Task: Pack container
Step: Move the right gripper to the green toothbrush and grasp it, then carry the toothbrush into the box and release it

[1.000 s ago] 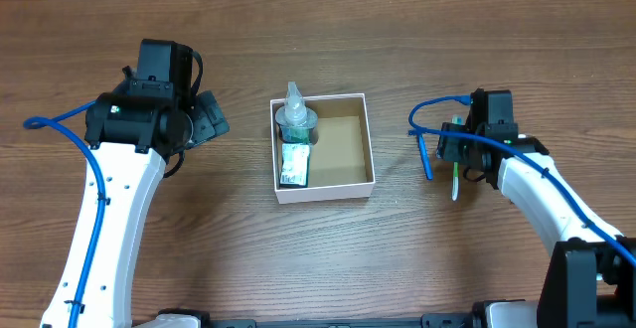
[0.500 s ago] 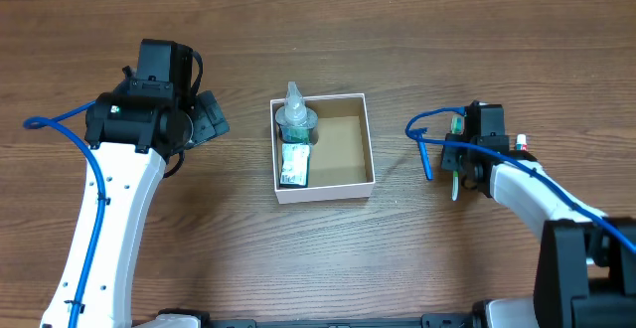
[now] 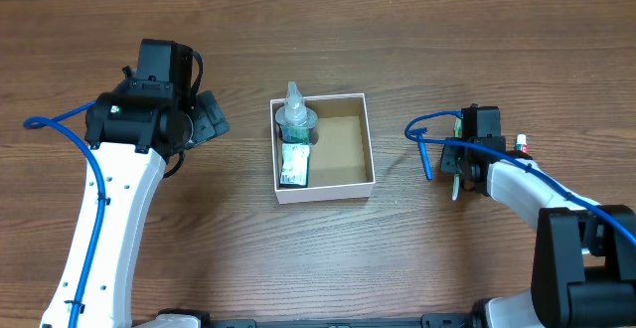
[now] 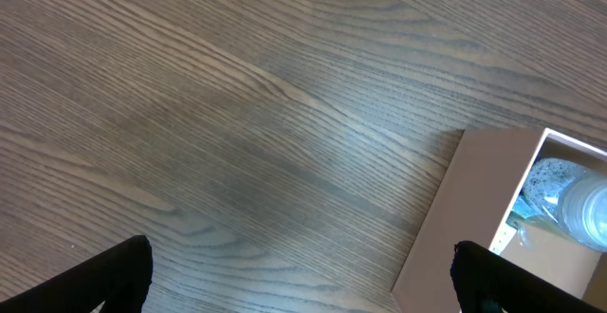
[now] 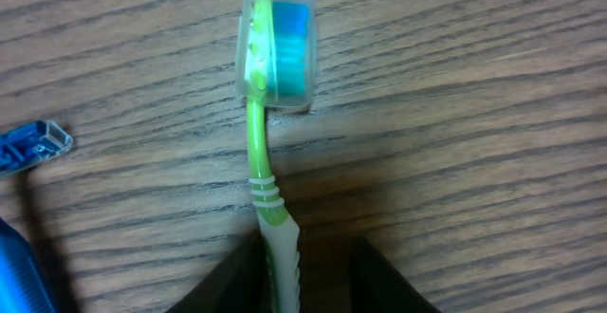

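Observation:
The container (image 3: 328,191) is a square white-walled box with a brown inside, at the table's middle. It holds a clear bottle (image 3: 295,119) and a green-and-white packet (image 3: 294,165) along its left side. A green toothbrush (image 5: 268,161) with a clear cap over its blue bristles lies on the table to the right; it also shows in the overhead view (image 3: 455,185). My right gripper (image 5: 305,280) is low over it, fingers either side of the handle, with a gap on the right. My left gripper (image 4: 303,280) is open and empty, left of the container (image 4: 465,209).
A blue item (image 3: 425,155) lies just left of the toothbrush, its tip in the right wrist view (image 5: 33,147). A small white-and-red item (image 3: 520,144) lies right of the right wrist. Bare wood lies all around the container.
My right wrist has turned and shifted slightly down over the toothbrush, uncovering the white-and-red item. The left arm and the container have not moved.

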### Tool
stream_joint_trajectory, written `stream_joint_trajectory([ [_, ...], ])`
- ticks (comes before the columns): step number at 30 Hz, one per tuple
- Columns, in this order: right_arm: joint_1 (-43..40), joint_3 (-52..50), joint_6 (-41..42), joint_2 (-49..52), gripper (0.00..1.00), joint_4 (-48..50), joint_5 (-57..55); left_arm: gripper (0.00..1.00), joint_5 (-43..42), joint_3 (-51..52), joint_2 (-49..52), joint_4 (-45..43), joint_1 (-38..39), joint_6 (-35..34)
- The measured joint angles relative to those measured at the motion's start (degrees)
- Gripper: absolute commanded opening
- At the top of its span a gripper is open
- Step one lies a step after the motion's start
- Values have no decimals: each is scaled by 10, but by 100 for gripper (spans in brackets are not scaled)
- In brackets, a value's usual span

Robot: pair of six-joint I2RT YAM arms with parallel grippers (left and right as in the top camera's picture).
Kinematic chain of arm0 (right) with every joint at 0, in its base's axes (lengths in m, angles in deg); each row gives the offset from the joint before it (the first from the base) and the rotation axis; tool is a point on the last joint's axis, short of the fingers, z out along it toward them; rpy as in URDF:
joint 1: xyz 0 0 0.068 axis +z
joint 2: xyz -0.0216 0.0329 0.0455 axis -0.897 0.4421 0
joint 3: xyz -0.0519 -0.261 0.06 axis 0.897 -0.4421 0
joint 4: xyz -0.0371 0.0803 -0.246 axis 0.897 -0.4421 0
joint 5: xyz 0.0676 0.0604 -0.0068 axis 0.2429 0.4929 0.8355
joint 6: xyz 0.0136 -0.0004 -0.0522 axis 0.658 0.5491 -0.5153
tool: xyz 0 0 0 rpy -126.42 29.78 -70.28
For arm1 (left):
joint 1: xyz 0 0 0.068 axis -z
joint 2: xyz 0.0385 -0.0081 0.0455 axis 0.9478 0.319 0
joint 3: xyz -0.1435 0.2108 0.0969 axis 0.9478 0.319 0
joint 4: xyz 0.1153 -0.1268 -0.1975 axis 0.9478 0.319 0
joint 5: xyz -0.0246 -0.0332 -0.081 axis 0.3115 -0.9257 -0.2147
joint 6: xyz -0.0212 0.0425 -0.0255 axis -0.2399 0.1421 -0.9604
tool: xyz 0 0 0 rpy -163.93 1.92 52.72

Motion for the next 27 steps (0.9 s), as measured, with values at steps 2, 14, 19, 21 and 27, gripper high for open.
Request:
stream_joint_trajectory([
  [2, 0, 0, -2, 0, 12, 0, 1, 100, 0, 0, 0, 0, 0, 0],
  [14, 0, 1, 1, 0, 6, -6, 1, 100, 0, 0, 0, 0, 0, 0],
  [19, 0, 24, 5, -2, 6, -71, 1, 100, 0, 0, 0, 0, 0, 0],
  [21, 0, 34, 10, -5, 6, -92, 3, 100, 0, 0, 0, 0, 0, 0],
  [27, 0, 106, 18, -42, 6, -189, 51, 100, 0, 0, 0, 0, 0, 0],
])
